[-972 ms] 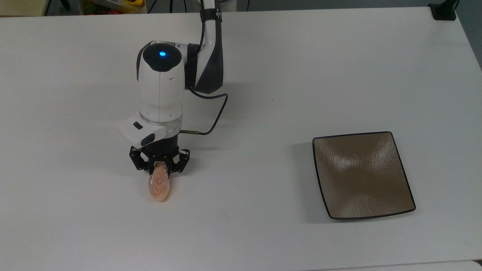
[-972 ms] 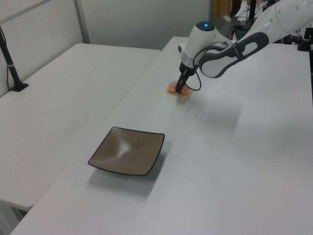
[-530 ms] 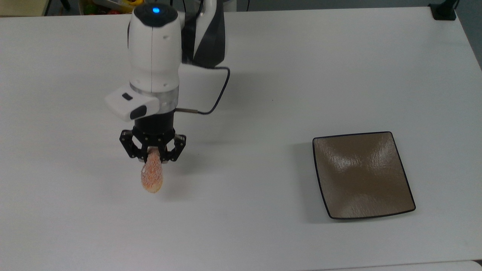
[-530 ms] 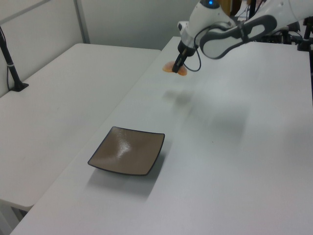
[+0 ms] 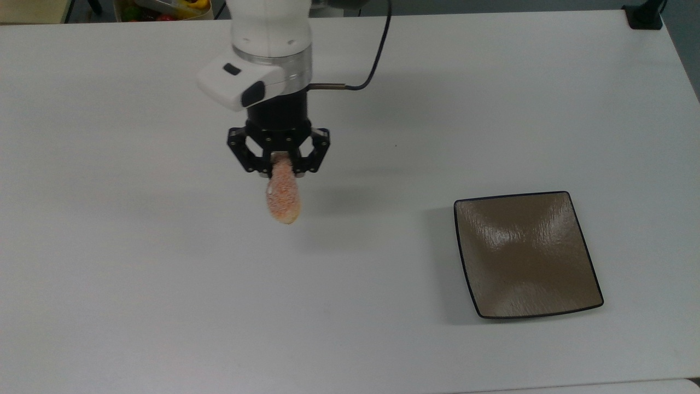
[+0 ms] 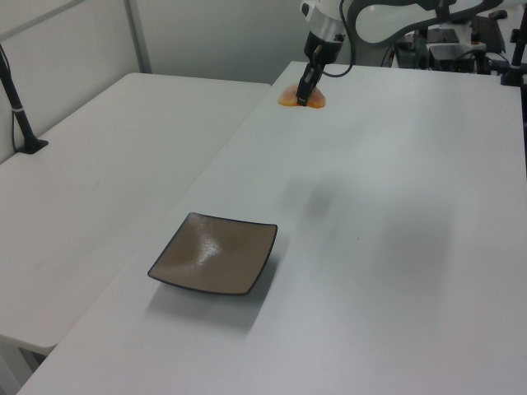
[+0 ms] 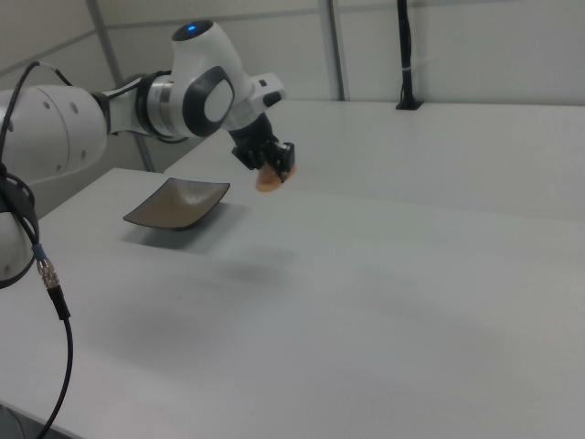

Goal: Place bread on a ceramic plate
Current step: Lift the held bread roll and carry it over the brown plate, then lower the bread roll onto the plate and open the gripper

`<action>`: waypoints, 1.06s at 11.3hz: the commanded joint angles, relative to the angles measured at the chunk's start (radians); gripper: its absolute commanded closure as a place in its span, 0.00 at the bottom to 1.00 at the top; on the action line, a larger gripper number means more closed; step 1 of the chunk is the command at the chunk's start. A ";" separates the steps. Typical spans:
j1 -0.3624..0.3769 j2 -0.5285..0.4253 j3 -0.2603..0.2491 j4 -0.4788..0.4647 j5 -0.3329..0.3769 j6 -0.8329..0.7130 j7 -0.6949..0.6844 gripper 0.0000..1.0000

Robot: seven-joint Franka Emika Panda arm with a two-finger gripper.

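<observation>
My gripper (image 5: 279,163) is shut on the bread (image 5: 283,192), an oval orange-pink speckled roll that hangs from the fingers well above the white table. From the side, the gripper (image 6: 306,89) holds the bread (image 6: 288,99) high over the table's far end. The right view has the gripper (image 7: 274,165) with the bread (image 7: 267,184) raised in the air. The ceramic plate (image 5: 525,253), square and glossy brown with a dark rim, lies empty on the table at the top view's right, apart from the gripper. It lies nearer in the left view as the plate (image 6: 216,253) and in front of the arm as the plate (image 7: 177,202).
The white table (image 5: 136,301) spreads wide around the plate. A black post base (image 5: 644,15) stands at the top view's far right corner. A second white table (image 6: 99,140) lies on the left view's left. A dark cable (image 7: 41,265) hangs at the right view's left edge.
The gripper has lifted the bread off the table and risen high, moving toward the top view's right, closer to the plate. The plate has not moved.
</observation>
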 commanded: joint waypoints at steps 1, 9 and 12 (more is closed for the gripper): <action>0.068 -0.022 0.002 -0.028 0.017 -0.014 0.053 0.79; 0.255 0.182 0.111 0.072 -0.114 0.245 0.234 0.79; 0.329 0.319 0.101 0.193 -0.221 0.325 0.373 0.79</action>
